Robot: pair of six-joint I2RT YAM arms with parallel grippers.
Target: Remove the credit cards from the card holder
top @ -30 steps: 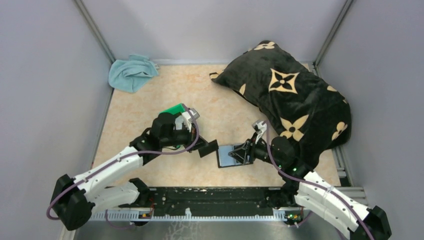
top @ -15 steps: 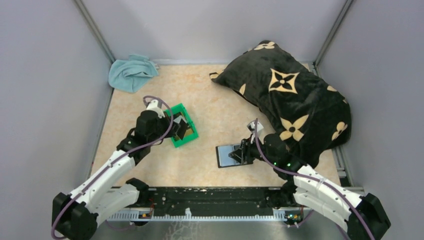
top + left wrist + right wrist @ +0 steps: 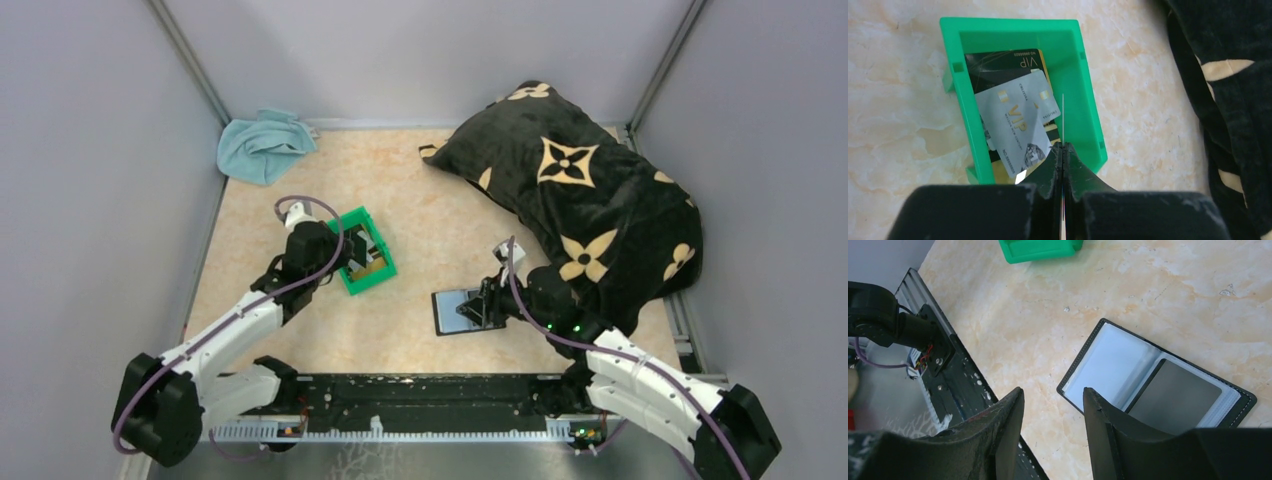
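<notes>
Green plastic walled the bin [image 3: 961,100], where several credit cards [image 3: 1020,127] lay, a pale one askew over a dark one. The left gripper [image 3: 1063,150] hung over the bin's right side with its fingers pinched tight on what looked like an upright card [image 3: 1063,117], seen edge-on as a thin pale line. Released from that stance so near the wall, it could have caught on the rim or toppled out onto the table [image 3: 1048,315]. The card holder [image 3: 1108,365] lay open and flat on the table, well apart from the bin, with a dark card [image 3: 1175,400] in its right pocket. Nothing pinned the holder, so a pull on that card might have dragged or lifted the whole thing. The left arm reached forward with its wrist bent down over the bin. The right arm stretched low toward the holder, and the right gripper [image 3: 1053,392] was partly open and empty close beside it.
</notes>
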